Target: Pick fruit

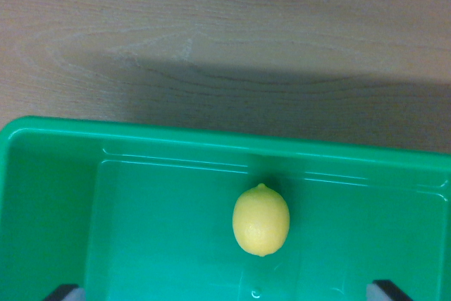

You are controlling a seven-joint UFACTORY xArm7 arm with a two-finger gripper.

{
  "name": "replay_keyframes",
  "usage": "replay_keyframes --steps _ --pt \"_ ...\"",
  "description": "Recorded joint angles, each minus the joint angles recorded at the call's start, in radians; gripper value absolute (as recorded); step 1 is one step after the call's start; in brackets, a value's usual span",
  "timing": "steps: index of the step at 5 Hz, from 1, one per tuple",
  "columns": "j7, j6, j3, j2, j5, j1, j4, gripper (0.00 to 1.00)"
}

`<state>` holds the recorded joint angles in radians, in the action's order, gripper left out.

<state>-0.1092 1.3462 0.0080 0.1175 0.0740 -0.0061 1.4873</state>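
Note:
A yellow lemon lies on the floor of a green plastic bin, close to the bin's far wall and a little right of the wrist view's centre. Only the two dark fingertips of my gripper show, one at the bottom left corner and one at the bottom right. They stand wide apart, so the gripper is open with nothing held. The lemon sits just beyond the line between the fingertips, roughly midway from side to side.
The bin's far rim runs across the middle of the wrist view and its left wall rises at the left. Beyond the rim is a light wooden tabletop, partly in shadow.

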Motion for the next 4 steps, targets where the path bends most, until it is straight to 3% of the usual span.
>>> replay_keyframes --steps 1,2,3,4 --pt "-0.007 -0.043 0.001 0.021 0.0011 -0.0016 -0.026 0.00" --pt "-0.007 -0.043 0.001 0.021 0.0011 -0.0016 -0.026 0.00" --pt "-0.014 -0.089 0.002 0.043 0.0023 -0.0033 -0.053 0.00" --pt "-0.014 -0.089 0.002 0.043 0.0023 -0.0033 -0.053 0.00"
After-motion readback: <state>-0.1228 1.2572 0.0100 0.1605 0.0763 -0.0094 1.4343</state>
